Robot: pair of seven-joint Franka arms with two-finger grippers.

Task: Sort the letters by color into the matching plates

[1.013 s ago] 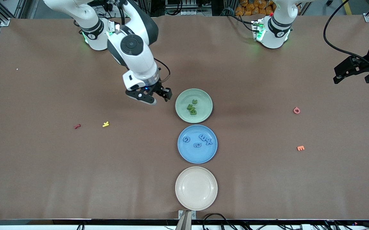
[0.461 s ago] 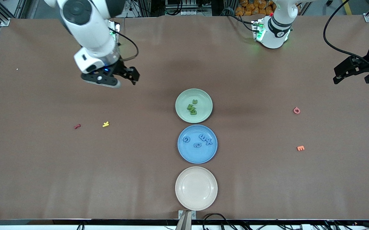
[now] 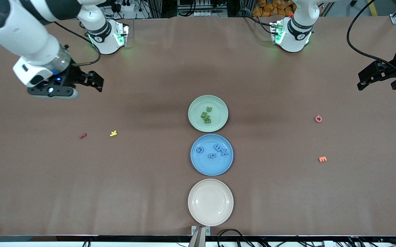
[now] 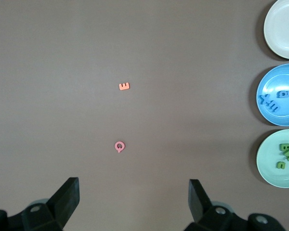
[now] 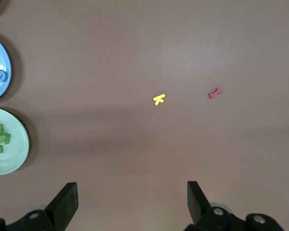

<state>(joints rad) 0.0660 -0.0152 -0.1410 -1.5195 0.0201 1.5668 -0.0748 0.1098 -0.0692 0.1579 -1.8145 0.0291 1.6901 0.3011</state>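
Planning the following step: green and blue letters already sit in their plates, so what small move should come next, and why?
Probably none beyond parking: the green letters lie in the green plate, the blue letters in the blue plate. Only stray red, yellow, pink and orange letters remain on the table, with no matching plate. Both the right pincer and left pincer hang open and empty.

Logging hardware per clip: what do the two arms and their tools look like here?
Both arms have glossy white shells with dark joint rings and a green light at each base. The right tool is black with two chunky black fingers, a blue light and a thin black cable looping from the wrist. The left tool is black too, with like fingers and a thick black cable above it.
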